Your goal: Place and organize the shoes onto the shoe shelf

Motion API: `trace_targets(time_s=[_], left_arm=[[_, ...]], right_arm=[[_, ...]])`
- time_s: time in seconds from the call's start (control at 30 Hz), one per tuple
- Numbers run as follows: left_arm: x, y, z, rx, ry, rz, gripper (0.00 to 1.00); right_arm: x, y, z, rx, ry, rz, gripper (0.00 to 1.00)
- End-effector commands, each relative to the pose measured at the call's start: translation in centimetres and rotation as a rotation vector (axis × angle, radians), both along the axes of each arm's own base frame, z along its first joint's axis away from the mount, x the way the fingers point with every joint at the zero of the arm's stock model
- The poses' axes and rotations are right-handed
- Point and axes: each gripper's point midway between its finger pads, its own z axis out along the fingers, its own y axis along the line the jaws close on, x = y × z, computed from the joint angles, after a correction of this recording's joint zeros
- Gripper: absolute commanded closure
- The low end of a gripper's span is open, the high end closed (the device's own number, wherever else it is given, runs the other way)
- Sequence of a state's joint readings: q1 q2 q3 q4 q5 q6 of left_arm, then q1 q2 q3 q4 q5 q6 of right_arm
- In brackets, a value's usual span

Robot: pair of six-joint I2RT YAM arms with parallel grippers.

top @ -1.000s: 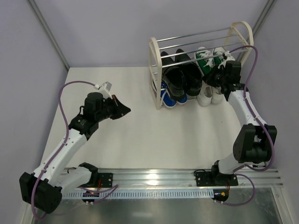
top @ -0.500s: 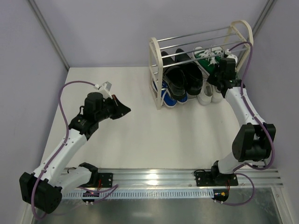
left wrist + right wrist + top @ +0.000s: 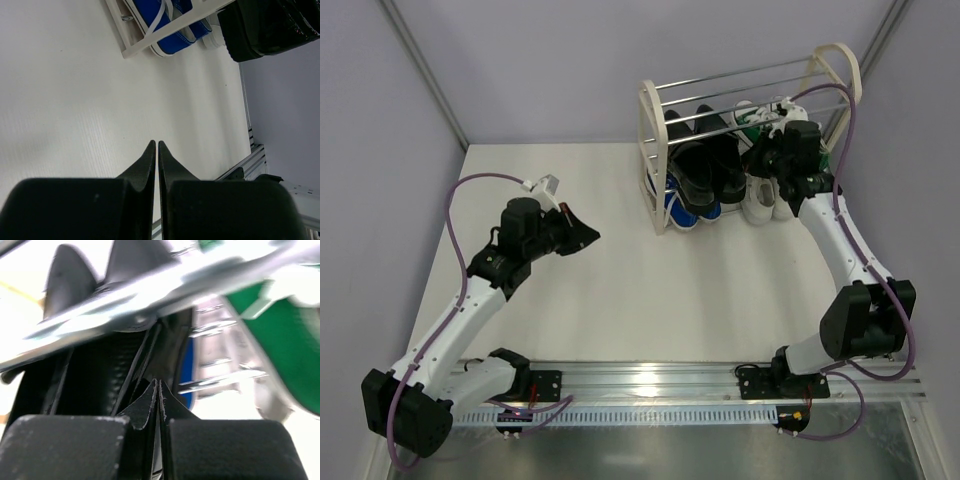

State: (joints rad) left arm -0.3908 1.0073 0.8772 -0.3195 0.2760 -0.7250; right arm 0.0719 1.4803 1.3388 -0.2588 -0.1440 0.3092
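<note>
The shoe shelf (image 3: 655, 120) stands at the back right of the table. Glossy black shoes (image 3: 705, 165) and green sneakers (image 3: 755, 118) sit on its upper tier. Blue sneakers (image 3: 678, 208) and white sneakers (image 3: 760, 205) sit below. My right gripper (image 3: 754, 160) is shut and empty at the front of the upper tier, between the black and green pairs. In the right wrist view its tips (image 3: 158, 382) point at a black shoe (image 3: 100, 355), under a chrome rod (image 3: 150, 287), with a green sneaker (image 3: 280, 330) to the right. My left gripper (image 3: 592, 237) hovers shut over the table, left of the shelf.
In the left wrist view, the shut left gripper (image 3: 155, 144) is above bare white table, with the shelf's cream foot (image 3: 150, 45), a blue sneaker (image 3: 167, 20) and a black shoe (image 3: 270, 25) beyond. Grey walls close the back and sides. A metal rail (image 3: 650, 378) runs along the near edge.
My right gripper has moved left along the shelf's front, from the green sneakers toward the black shoes. The left arm has not moved.
</note>
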Motion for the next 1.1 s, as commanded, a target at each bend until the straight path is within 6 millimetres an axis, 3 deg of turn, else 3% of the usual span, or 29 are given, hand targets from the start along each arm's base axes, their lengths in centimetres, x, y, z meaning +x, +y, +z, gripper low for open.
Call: trace_targets(time_s=[0.0,0.13,0.27,0.4,0.5,0.53,0.6,0.63,0.7,0.83,0.9,0.97,1.0,1.03,1.07], left_arm=[[0.2,-0.3,1.0,-0.02,-0.044,-0.009,1.0],[0.0,-0.2,0.9,-0.02,-0.045,-0.008,1.0],[-0.1,0.0,0.9,-0.015,-0.049,0.001,1.0],[0.0,0.2,0.8,-0.01,-0.052,0.007,1.0],[0.0,0.3,0.8,-0.003,-0.045,0.015,0.99],[0.1,0.4,1.2,-0.003,-0.049,0.019,0.95],[0.0,0.6,1.8,0.006,-0.061,0.026,0.9],[-0.1,0.8,2.5,0.005,-0.075,0.03,0.83],[-0.2,1.0,3.3,0.005,-0.098,0.038,0.78],[-0.3,1.3,4.9,-0.002,-0.127,0.049,0.62],[-0.5,1.2,5.3,-0.008,-0.13,0.042,0.59],[-0.8,1.2,5.8,-0.013,-0.133,0.039,0.53],[-1.1,1.4,6.3,-0.018,-0.144,0.039,0.51],[-1.2,1.4,6.6,-0.02,-0.152,0.037,0.46],[-1.5,1.5,7.1,-0.025,-0.162,0.037,0.43]], right_arm=[[-2.1,5.5,1.0,0.048,-0.014,0.213,0.96],[-3.3,8.5,1.0,0.095,-0.002,0.323,0.96],[-3.0,7.1,1.3,0.068,-0.006,0.231,0.96],[-2.4,3.8,1.3,0.0,0.006,0.046,0.96],[-2.4,-0.5,1.8,-0.059,-0.014,-0.166,0.96],[-3.2,-2.7,2.4,-0.088,-0.036,-0.268,0.96],[-4.1,-4.8,3.7,-0.094,-0.089,-0.349,0.96],[-5.1,-6.0,4.7,-0.089,-0.132,-0.391,0.96],[-6.2,-7.0,5.9,-0.117,-0.179,-0.404,0.96],[-7.9,-6.5,6.3,-0.146,-0.165,-0.343,0.96],[-8.9,-5.3,6.4,-0.129,-0.168,-0.265,0.96],[-9.9,-4.4,5.3,-0.12,-0.149,-0.203,0.96],[-11.2,-3.0,6.1,-0.091,-0.184,-0.124,0.96],[-11.9,-2.6,5.2,-0.088,-0.173,-0.096,0.96],[-12.9,-1.7,5.5,-0.069,-0.198,-0.039,0.96]])
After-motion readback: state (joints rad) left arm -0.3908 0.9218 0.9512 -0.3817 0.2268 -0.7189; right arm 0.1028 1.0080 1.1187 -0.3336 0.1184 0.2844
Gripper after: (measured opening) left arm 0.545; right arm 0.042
